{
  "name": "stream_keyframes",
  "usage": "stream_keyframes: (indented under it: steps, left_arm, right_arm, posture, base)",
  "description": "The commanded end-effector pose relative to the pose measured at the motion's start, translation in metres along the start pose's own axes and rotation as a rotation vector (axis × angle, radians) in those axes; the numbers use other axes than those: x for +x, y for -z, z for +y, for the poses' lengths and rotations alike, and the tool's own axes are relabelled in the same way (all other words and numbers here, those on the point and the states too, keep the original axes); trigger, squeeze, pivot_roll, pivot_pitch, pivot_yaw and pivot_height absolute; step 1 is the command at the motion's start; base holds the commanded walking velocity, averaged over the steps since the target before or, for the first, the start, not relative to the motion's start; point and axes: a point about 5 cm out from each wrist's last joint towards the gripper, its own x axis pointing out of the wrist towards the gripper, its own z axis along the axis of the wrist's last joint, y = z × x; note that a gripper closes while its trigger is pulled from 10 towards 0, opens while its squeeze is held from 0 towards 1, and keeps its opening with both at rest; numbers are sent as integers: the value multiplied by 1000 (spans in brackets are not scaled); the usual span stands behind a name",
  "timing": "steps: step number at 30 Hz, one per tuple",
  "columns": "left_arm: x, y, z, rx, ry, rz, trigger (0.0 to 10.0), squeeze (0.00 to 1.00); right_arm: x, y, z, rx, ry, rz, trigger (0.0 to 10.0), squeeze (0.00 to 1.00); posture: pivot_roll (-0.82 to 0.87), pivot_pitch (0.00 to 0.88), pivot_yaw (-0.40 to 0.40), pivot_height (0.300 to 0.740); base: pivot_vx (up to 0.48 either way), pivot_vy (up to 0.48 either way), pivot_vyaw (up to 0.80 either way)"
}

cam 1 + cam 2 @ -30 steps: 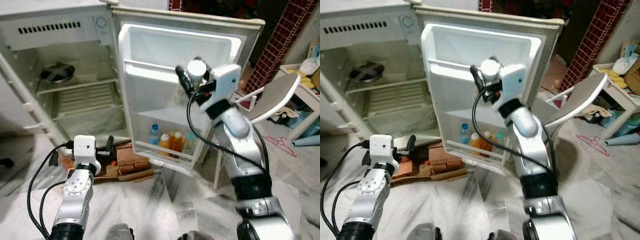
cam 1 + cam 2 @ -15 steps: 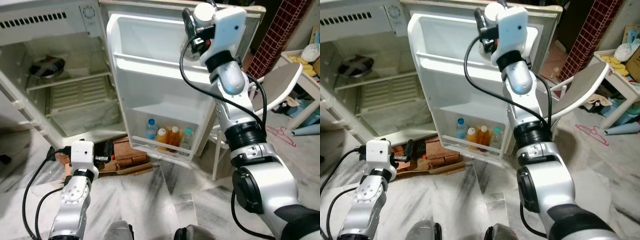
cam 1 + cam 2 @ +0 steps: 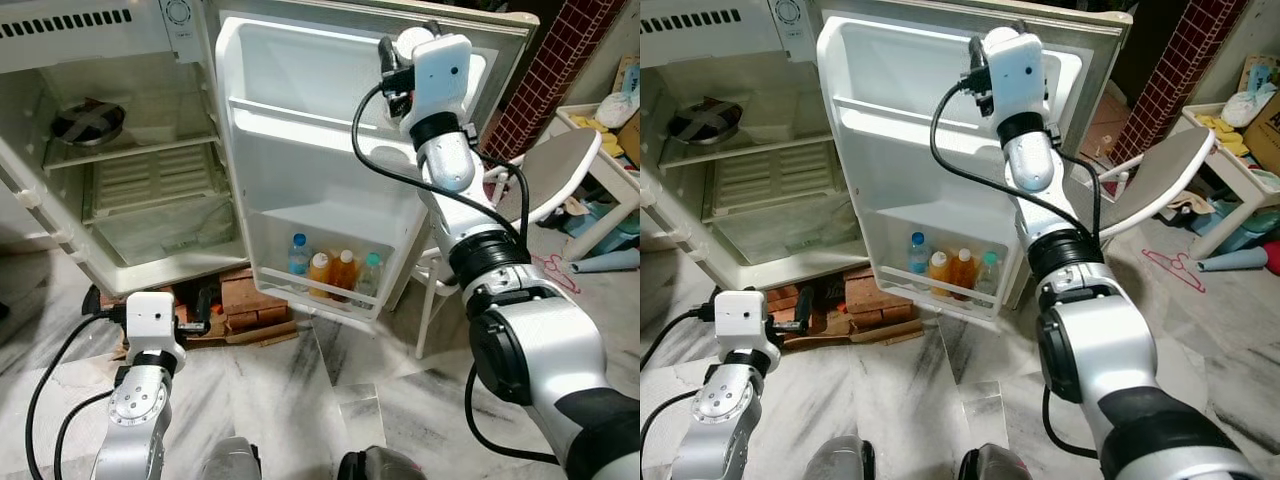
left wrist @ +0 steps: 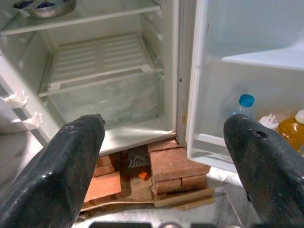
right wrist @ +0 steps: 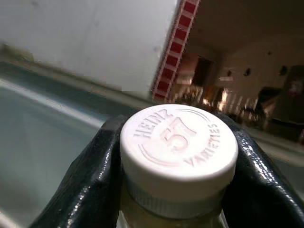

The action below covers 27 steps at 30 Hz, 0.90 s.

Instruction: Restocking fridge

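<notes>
Bottle [image 5: 178, 156], cap embossed "HEINZ 57 VARIETIES", in right gripper [image 5: 176, 164] jaws; left gripper [image 4: 164, 156] jaws wide.

I see the fridge [image 3: 60, 150] at the upper left of the frame, its door [image 3: 330, 170] swung wide to the middle. A bowl [image 3: 88, 120] sits on the top shelf [image 3: 140, 152] inside, near the left edge. In the door's bottom rack [image 3: 320, 300], low centre, four bottles [image 3: 335, 272] stand side by side. Bricks [image 3: 250, 300] lie under the fridge's front, below the cabinet and left of the rack. My right gripper [image 3: 400, 62] is at the upper middle, before the door's top compartment, closed around a jar [image 5: 178, 152]. My left gripper [image 4: 161, 161] is at the lower left, spread apart, before the bricks. A chair [image 3: 560, 185] stands at the right, behind my right arm.
</notes>
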Motion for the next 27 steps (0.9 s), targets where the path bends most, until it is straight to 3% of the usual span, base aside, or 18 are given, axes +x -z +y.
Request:
stream_keyframes:
  steps: [1, 17, 18, 19, 20, 21, 27]
  left_arm:
    - [-1, -2, 1, -2, -9, -3, 10000, 0]
    - [-6, 0, -1, -4, -14, 18, 10000, 0]
    - [-5, 0, -2, -4, -13, 18, 10000, 0]
    - [-5, 0, -2, -4, -12, 18, 10000, 0]
    - [-4, 0, -2, -5, -12, 18, 10000, 0]
    - [-4, 0, -2, -5, -11, 18, 10000, 0]
    - [1, -1, -4, -4, -9, 16, 10000, 0]
  right_arm:
    - [-3, 7, -3, -12, 16, 32, 10000, 0]
    - [-8, 28, -5, 0, 28, 192, 10000, 0]
    - [-8, 29, -7, 8, 33, 200, 10000, 282]
    - [-8, 30, -9, 11, 38, 205, 10000, 882]
    - [-8, 30, -11, 12, 43, 209, 10000, 882]
    - [-8, 30, -12, 9, 44, 210, 10000, 1000]
    - [-4, 27, -19, -2, 42, 210, 10000, 1000]
  posture:
    - [173, 105, -67, 740]
    - [166, 111, -82, 740]
    - [165, 110, -82, 740]
    - [164, 107, -82, 740]
    - [164, 107, -82, 740]
    - [163, 102, -82, 740]
    - [161, 86, -84, 740]
  base:
    - [0, 0, 0]
    - [0, 0, 0]
    - [0, 0, 0]
    - [0, 0, 0]
    - [0, 0, 0]
    - [0, 0, 0]
    - [0, 0, 0]
